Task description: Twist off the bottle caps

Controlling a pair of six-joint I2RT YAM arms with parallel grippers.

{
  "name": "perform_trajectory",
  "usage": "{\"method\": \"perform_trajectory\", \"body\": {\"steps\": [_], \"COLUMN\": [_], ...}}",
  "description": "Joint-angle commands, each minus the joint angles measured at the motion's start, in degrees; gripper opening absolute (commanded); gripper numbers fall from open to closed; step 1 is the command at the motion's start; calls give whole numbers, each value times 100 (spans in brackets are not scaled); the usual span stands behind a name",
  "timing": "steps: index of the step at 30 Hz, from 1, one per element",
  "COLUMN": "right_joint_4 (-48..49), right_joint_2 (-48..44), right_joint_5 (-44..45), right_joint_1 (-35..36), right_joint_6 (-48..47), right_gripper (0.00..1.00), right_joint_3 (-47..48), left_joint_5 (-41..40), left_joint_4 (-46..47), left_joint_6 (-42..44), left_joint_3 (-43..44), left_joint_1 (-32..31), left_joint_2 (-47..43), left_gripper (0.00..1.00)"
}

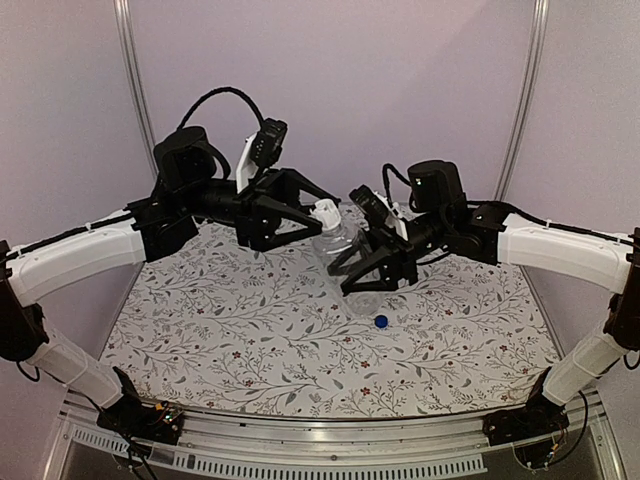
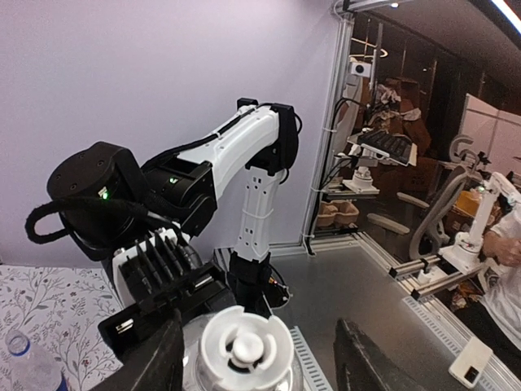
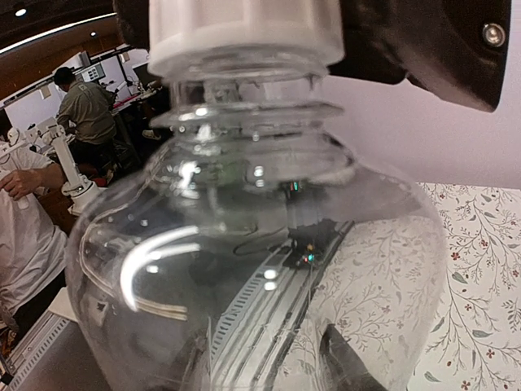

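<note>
Reaches in from the left with the left arm (image 1: 80, 255), elbow raised, forearm level and pointing toward the middle. Holds the left gripper (image 1: 320, 216) around the white cap (image 2: 247, 349) with jaws spread, a gap showing on either side. Reaches in from the right with the right arm (image 1: 560, 250), wrist dropped, tool angled down and toward the left. Clamps the right gripper (image 1: 357, 277) on the plain bottle (image 3: 244, 269), just below the left gripper.
</note>
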Motion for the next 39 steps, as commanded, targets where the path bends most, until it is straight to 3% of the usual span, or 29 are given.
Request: {"method": "perform_trajectory", "body": {"steps": [1, 13, 19, 21, 25, 33, 39], "right_joint_4": [-20, -27, -63, -76, -81, -255, -234], "right_joint_2": [91, 69, 7, -45, -125, -134, -84], "right_joint_5": [-79, 53, 758, 1299, 2194, 3673, 3877], "right_joint_1": [14, 15, 15, 11, -34, -53, -55], "right_joint_6": [-97, -103, -22, 104, 375, 710, 729], "right_gripper": [36, 36, 36, 35, 35, 32, 32], "right_joint_3": [157, 125, 79, 85, 111, 224, 195], "left_joint_5": [259, 270, -266, -769, -1998, -5074, -5809], "left_joint_4": [317, 371, 178, 69, -90, -881, -1227], "left_joint_6": [-159, -223, -149, -148, -191, -581, -788], "left_joint_3": [168, 135, 3, -75, -343, -144, 207], "left_joint_1": [71, 70, 69, 71, -12, -596, -739], "left_joint_2": [118, 209, -3, -124, -460, -707, -433], "left_gripper": [58, 36, 20, 15, 14, 4, 3]}}
